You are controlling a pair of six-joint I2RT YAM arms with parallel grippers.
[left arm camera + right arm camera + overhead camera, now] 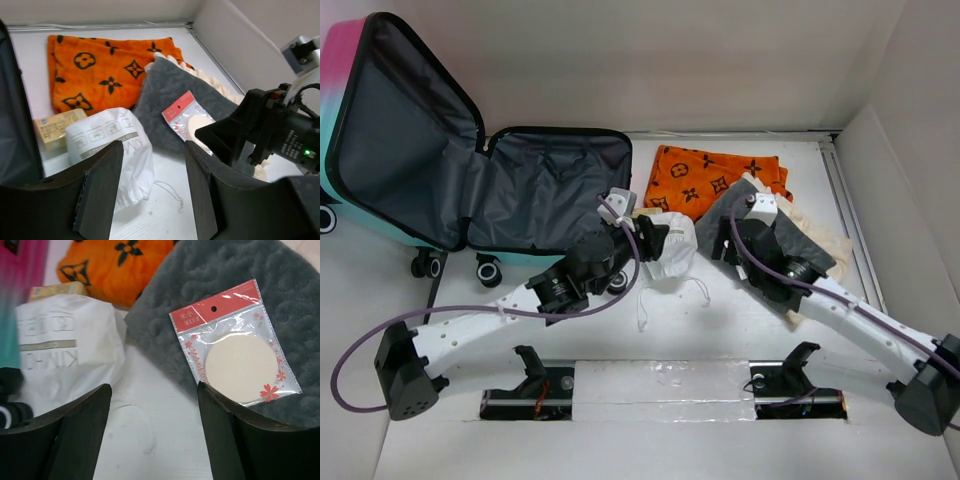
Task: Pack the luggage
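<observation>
The luggage (pixel 450 175) lies open at the back left, pink-to-turquoise shell, dark grey lining, nothing showing inside. My left gripper (pixel 625 208) is open over the white drawstring pouch (pixel 665 250); in its wrist view the pouch (pixel 112 142) lies by the left finger. My right gripper (pixel 748 205) is open above the grey fleece cloth (pixel 790 240). The makeup puff packet (pixel 235 347) lies on that cloth (pixel 215 285), just beyond my right finger. It also shows in the left wrist view (pixel 189 117).
An orange patterned towel (pixel 715 178) lies at the back centre. A cream cloth (pixel 825 235) lies under the grey one. A small yellow box (pixel 57 127) sits between the pouch and the suitcase. White walls close the back and right.
</observation>
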